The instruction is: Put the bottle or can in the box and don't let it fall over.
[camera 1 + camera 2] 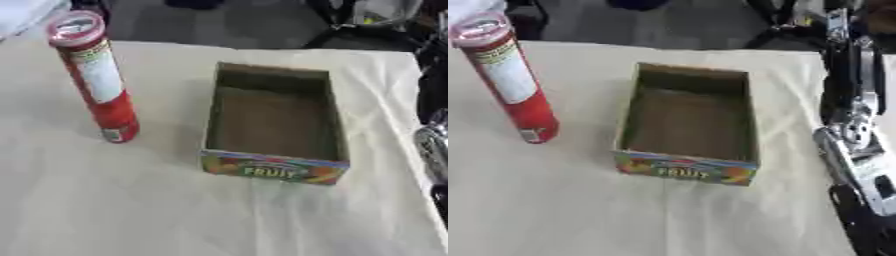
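A tall red can (96, 80) with a white label and a clear lid stands upright on the table's left side. To its right sits an open cardboard box (273, 165) with a colourful "FRUIT" front; its brown inside holds nothing. My right arm (857, 145) runs down the right edge, black and silver, well right of the box. My silver-and-black right hand (870, 227) shows at the right edge, touching neither thing. My left hand is out of view.
A cream cloth (131, 210) covers the table, lying flat in front of the can and box. The table's far edge (262, 49) runs behind them, with dark floor and black equipment (367, 25) beyond.
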Motion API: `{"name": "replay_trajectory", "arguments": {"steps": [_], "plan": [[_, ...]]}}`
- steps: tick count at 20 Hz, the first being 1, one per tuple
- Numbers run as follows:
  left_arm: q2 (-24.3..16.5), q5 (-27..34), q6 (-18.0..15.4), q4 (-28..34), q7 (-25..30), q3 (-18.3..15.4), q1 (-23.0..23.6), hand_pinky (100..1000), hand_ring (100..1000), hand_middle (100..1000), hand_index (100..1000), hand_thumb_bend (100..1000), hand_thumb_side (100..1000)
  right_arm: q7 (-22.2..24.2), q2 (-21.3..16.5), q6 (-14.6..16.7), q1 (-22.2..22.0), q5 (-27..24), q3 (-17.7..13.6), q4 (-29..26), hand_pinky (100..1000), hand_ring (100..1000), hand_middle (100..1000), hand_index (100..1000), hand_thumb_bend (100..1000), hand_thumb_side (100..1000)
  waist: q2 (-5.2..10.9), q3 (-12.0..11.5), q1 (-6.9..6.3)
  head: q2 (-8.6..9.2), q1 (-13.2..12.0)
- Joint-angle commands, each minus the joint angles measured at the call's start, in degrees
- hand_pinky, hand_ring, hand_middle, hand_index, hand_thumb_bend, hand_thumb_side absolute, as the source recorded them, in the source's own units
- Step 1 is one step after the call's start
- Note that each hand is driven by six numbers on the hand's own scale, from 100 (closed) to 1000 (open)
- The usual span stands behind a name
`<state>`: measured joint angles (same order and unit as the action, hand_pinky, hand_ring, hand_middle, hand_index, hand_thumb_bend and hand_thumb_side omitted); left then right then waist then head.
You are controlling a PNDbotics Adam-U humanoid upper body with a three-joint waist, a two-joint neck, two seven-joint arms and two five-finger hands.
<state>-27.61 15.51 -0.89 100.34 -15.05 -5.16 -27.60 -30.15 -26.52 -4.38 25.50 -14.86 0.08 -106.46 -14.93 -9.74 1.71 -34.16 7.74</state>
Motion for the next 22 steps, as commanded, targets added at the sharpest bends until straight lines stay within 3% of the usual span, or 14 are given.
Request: {"name": "replay_trajectory", "arguments": {"steps": [1,15,19,22], "plan": [[-0.8,-0.1,-0.2,1.2,0.2,0.0,-0.3,734,725,810,888,234,771,0.1,-0.8,0.2,0.7,0.0,-0.1,-0.4,843,840,869,824,367,769,1.65,0.2,-0.3,0.65,1.4],[-1.8,-0.6,-0.2,0.7,0.5,0.4,-0.4,725,728,814,889,233,747,0.6,-0.6,0.3,1.4,0.0,0.5,-0.3,842,836,868,822,369,765,2.38,0.3,-1.33,-0.07,1.2],[-6.0,-4.4,1.2,0.0,3.6,1.4,-2.9,732,732,817,892,251,670,0.9,-0.9,0.1,1.1,0.1,0.7,-0.1,843,835,868,822,368,766,2.67,0.2,-1.67,-0.3,1.5],[-11.4,-9.2,2.7,-0.8,6.9,2.5,-6.5,738,739,816,887,277,614,1.1,-1.2,0.0,0.7,0.2,0.9,0.1,843,834,868,822,367,766,3.12,0.2,-2.03,-0.86,1.4]]}}
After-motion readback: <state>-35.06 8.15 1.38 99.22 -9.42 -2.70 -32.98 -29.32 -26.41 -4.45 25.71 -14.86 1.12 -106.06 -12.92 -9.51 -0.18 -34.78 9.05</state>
